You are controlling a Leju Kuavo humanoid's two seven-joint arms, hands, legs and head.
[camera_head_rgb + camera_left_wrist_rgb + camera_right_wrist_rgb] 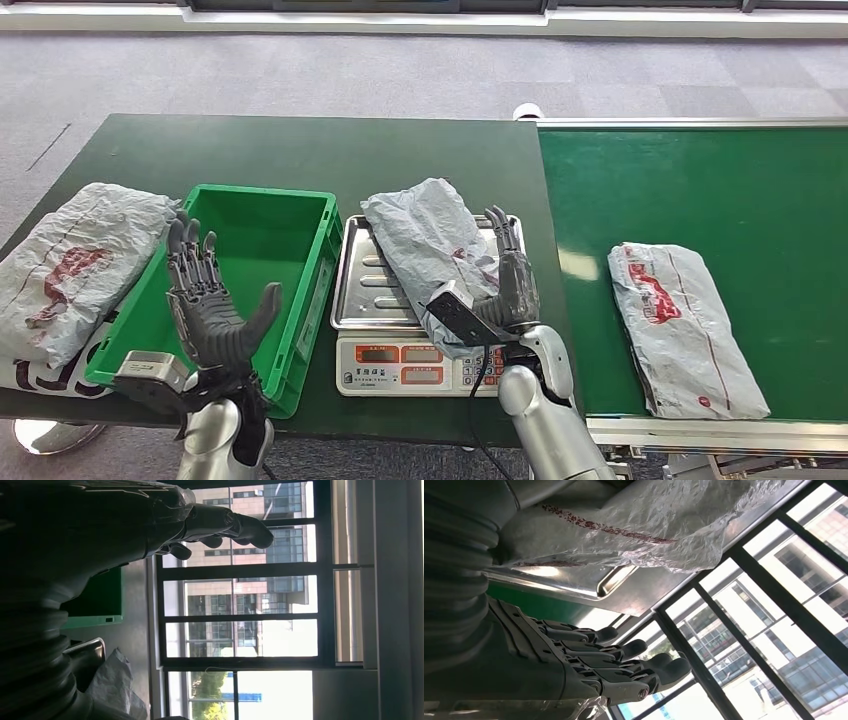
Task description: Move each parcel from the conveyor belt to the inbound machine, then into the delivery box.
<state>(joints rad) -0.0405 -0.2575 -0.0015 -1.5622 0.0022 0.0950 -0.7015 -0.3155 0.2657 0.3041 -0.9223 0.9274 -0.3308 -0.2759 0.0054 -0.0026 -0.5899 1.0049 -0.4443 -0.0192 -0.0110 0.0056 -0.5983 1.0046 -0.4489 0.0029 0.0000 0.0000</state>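
A crumpled grey parcel (425, 235) (649, 520) lies across the steel tray (362, 290) (624, 590) of the weighing scale (400, 365). My right hand (505, 285) (574, 665) stands at the parcel's near right corner, fingers straight, thumb lying against the bag without gripping it. A second grey parcel with red print (680, 325) lies on the green conveyor belt (700, 190) to the right. My left hand (210, 305) (100, 525) is raised over the front of the green delivery box (260, 240), fingers spread and holding nothing.
Another grey parcel (70, 265) lies on the table left of the green box, partly over its rim. The scale sits between the box and the belt, near the table's front edge. Grey carpet and windows lie beyond.
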